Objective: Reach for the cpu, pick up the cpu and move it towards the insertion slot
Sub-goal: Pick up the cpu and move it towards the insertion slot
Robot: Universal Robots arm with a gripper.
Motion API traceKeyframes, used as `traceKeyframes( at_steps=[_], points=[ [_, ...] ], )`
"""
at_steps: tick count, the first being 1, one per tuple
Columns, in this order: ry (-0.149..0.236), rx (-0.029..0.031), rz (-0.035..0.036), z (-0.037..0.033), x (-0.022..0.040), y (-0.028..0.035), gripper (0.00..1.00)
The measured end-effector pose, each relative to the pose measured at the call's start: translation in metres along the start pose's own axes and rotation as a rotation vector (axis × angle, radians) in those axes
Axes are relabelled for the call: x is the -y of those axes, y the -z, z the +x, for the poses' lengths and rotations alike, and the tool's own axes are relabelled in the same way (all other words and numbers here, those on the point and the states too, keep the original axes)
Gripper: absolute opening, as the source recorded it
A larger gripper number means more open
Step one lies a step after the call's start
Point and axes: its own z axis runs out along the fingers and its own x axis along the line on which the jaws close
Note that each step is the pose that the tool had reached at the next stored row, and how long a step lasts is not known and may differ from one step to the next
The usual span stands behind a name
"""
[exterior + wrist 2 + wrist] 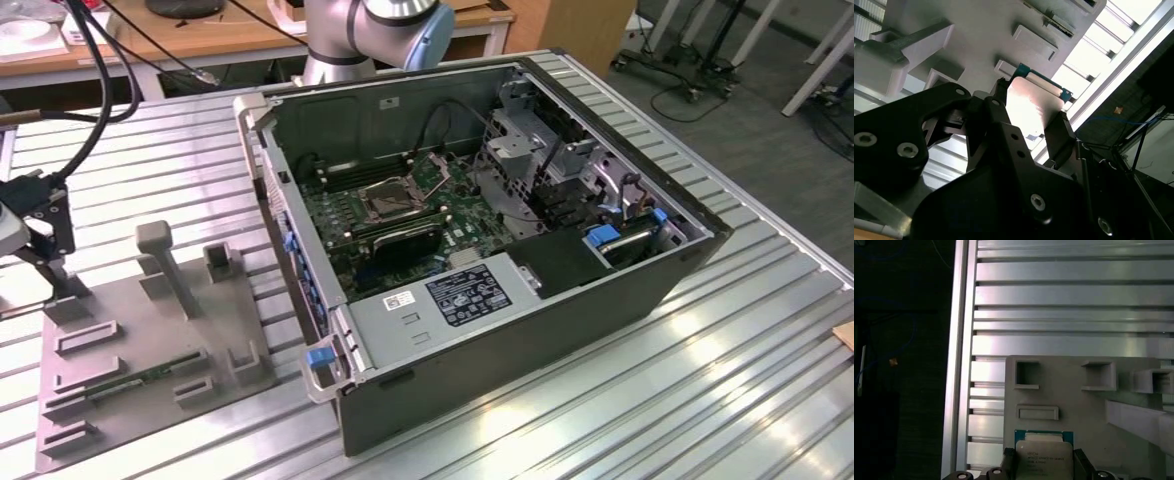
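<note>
The cpu (1043,456) is a thin square chip with a pale shiny top and a green rim. It is held up above a grey plate (1074,400), and in the wrist views looks close to the plate's edge and just beside a small low block (1037,413) (the block is grey like the plate). In the second wrist view the cpu (1031,102) glows bright where the light hits it.

The claw (1044,465) is pinching the cpu. Its two black fingers (1008,462) sit one on each side of the chip and touch two edges that face away from each other. The second wrist view shows the claw (1029,122) in the same hold.

In the exterior view the claw (56,275) is up above the grey plate (134,340), at the exterior view's far left. The plate has a tall post (158,250) and some little open pockets. It lies on a silver table (641,400) with long grooves.

The insertion slot (388,200) is well apart from the cpu. It is inside the open computer box (534,330), near the middle of the exterior view. It is a square with a shiny frame and a dark middle, with green board all around. The arm (354,35) stands behind the box.
</note>
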Motion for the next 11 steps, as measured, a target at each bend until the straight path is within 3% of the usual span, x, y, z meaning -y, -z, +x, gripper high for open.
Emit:
traceKeyframes(
  at_steps=[11],
  points=[
    [0.0,0.0001,-0.0001,0.0,-0.0003,0.0052,0.54]
  ],
)
